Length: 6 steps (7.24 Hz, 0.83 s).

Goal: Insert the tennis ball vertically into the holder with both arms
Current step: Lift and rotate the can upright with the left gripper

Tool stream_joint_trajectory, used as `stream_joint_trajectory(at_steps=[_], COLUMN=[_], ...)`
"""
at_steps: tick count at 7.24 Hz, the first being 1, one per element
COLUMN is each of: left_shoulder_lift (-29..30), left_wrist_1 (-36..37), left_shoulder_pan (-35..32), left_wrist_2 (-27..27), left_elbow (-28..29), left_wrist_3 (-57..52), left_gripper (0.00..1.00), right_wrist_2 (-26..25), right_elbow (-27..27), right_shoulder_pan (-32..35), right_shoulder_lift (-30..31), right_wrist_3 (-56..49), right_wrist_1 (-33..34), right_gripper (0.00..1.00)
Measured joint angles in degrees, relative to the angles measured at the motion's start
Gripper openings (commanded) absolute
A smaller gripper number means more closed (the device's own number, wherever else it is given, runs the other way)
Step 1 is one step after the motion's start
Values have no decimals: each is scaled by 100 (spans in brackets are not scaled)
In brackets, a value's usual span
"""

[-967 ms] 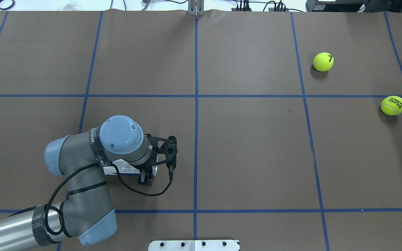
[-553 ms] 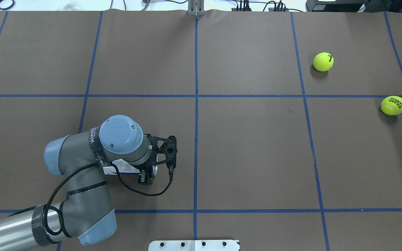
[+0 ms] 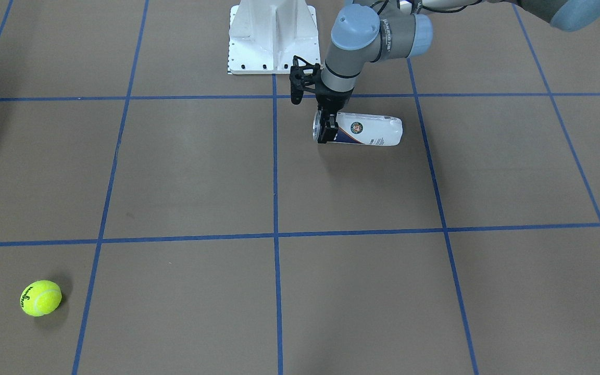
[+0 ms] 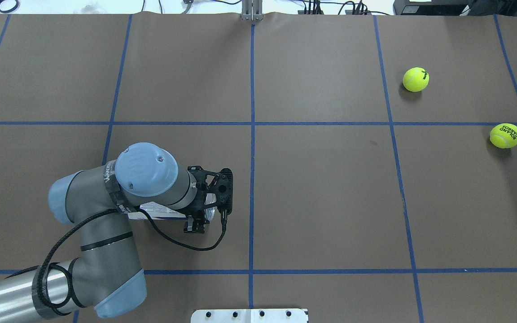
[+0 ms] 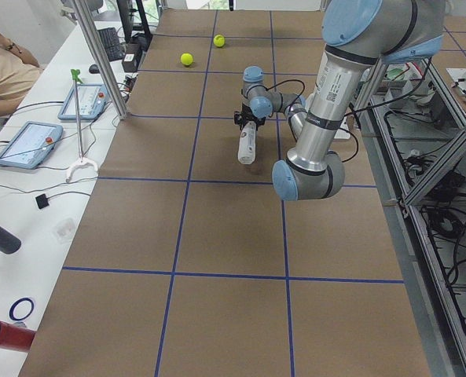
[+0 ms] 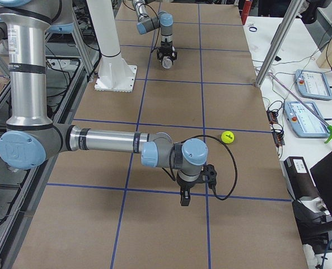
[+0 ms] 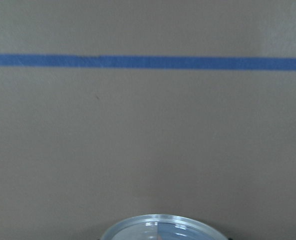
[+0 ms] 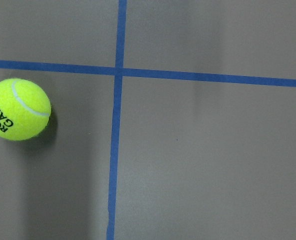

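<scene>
Exterior front-facing, upper centre: the left end effector [image 3: 327, 130] clamps the rim end of the horizontal clear plastic tennis-ball can [image 3: 367, 133]. Whether the right end effector [image 6: 183, 200] is open cannot be told.

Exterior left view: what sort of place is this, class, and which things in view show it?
Probably a robotics lab workstation. A paper-covered table is gridded with blue tape, the jointed left arm grips the holder, and a side bench carries touchscreen controllers.
</scene>
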<state>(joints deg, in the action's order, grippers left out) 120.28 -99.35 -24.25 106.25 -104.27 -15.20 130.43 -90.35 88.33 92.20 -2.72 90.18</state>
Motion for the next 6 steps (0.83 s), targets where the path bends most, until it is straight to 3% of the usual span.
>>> stream_joint_trajectory(at_steps=[2, 6], left_shoulder_lift=[63, 86], left_wrist_1=[-649, -3845], left_shoulder_pan=[-71, -108], left_wrist_2=[5, -259], left_elbow=[-439, -348], left_wrist_3=[638, 2864], left_gripper=[69, 69], right_wrist_2=[6, 40], right_elbow=[0, 0], right_shoulder_pan=[0, 4], right_shoulder_lift=[0, 6], right_wrist_3=[0, 0], right_wrist_1=[0, 0], right_gripper=[100, 100])
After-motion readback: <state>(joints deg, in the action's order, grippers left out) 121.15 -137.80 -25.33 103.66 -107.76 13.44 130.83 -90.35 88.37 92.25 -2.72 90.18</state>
